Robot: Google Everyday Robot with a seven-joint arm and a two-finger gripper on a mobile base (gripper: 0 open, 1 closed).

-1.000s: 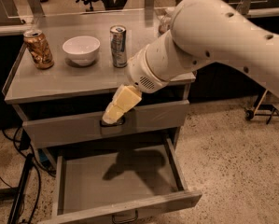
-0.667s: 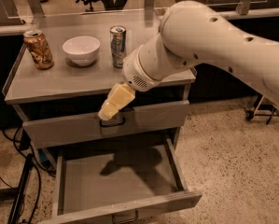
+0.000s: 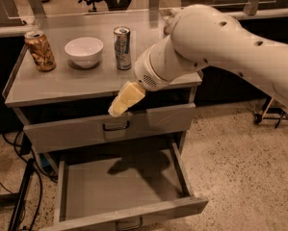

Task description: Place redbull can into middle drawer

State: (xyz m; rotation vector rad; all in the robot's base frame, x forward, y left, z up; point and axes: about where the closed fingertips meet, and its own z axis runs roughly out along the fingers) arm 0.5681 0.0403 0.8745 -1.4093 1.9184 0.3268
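Note:
The redbull can (image 3: 122,47), slim and silver-blue, stands upright on the cabinet top (image 3: 85,83), to the right of a white bowl (image 3: 84,50). The middle drawer (image 3: 134,214) is pulled out wide below, with a bare grey floor and nothing in it. My gripper (image 3: 120,106) is cream-coloured and points down-left. It hangs in front of the cabinet's front edge, just above the upper drawer's handle (image 3: 116,126). It is below the can, apart from it, and holds nothing that I can see.
A stouter brown-gold can (image 3: 39,50) stands at the left of the cabinet top. The upper drawer (image 3: 76,136) sits almost shut. My large white arm (image 3: 216,47) covers the cabinet's right side. Cables (image 3: 18,196) lie on the speckled floor at the left.
My arm has shifted a little to the left, and the gripper has stayed at about the same height in front of the upper drawer. The can, the bowl and the drawers have not moved.

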